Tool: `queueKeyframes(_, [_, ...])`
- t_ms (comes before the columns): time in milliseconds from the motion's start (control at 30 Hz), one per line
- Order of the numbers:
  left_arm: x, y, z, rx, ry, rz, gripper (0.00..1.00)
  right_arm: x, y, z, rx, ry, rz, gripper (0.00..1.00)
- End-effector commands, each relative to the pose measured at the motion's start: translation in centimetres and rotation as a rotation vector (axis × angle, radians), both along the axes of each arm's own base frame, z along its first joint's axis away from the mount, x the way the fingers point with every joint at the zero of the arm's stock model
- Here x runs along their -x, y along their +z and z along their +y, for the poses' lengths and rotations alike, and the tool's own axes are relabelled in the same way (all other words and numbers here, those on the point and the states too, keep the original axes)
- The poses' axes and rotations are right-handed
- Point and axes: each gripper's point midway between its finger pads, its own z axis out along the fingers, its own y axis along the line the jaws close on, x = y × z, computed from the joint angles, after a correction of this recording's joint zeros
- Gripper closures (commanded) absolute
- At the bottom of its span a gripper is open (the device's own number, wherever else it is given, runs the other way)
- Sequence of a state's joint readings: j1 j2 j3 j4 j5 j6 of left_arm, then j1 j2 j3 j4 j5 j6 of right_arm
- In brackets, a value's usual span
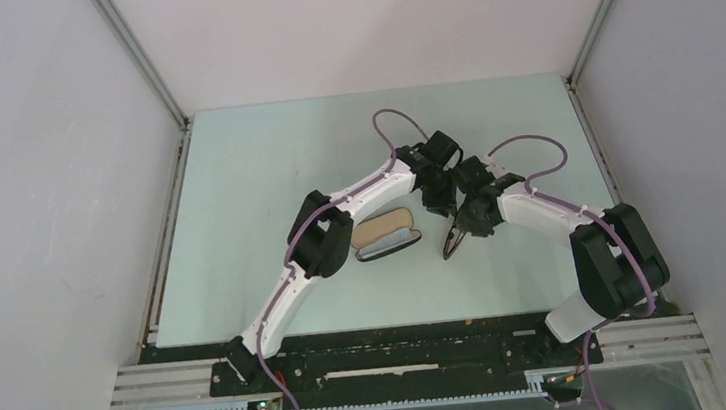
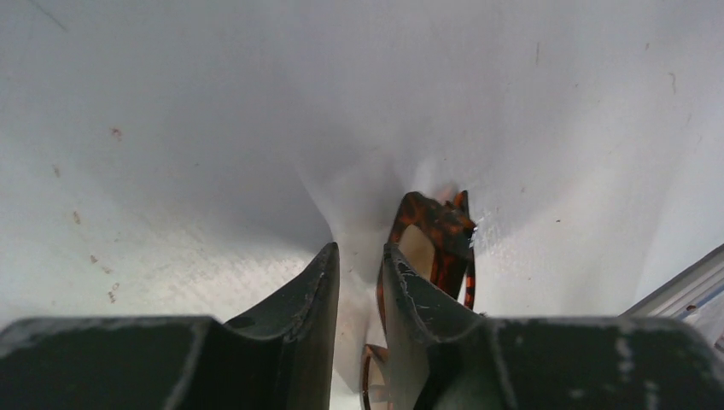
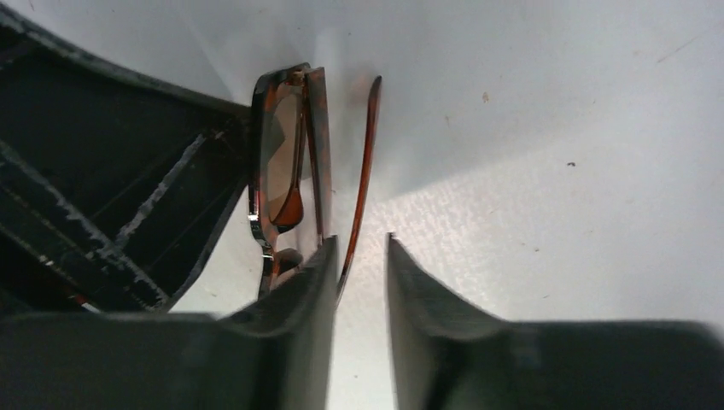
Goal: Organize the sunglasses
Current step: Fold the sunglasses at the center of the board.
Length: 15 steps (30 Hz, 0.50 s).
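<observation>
The sunglasses (image 3: 286, 162), brown-framed with dark lenses, stand on edge on the table, folded. In the right wrist view one thin temple arm (image 3: 367, 154) runs into the gap of my right gripper (image 3: 360, 241), which is open, and lies along its left finger (image 3: 299, 299). My left gripper (image 2: 359, 252) is also open, with table and part of the frame showing between its fingers. The frame (image 2: 435, 226) rests against its right finger (image 2: 418, 299) and sticks out beyond it. In the top view both grippers (image 1: 436, 201) (image 1: 455, 241) meet mid-table and mostly hide the sunglasses.
An oblong black case (image 1: 387, 235) with tan lining lies open just left of the grippers, beside the left arm's forearm. White walls enclose the pale green table (image 1: 236, 177) on three sides. Part of my right gripper shows at the right of the left wrist view.
</observation>
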State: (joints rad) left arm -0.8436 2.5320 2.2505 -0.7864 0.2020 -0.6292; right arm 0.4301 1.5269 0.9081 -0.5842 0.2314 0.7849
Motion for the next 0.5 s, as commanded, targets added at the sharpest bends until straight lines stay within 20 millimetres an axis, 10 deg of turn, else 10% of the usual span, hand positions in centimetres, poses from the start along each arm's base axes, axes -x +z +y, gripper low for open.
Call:
queueKeyframes(0, [-0.8,4.5,0.7,0.051,0.041,-0.074,0.70,-0.7,1.5,-0.9,0.032,0.043,-0.048,0.56])
queueKeyframes(267, [-1.4,9.2,1.3,0.096,0.046,-0.156,0.68,-0.3,3.4,-1.6,-0.029,0.049,-0.107,0.49])
queueKeyframes(467, [-1.9,9.0,2.5,0.064,0.069,-0.155,0.70,0.0,5.2,0.4,-0.112,0.084,-0.167,0.21])
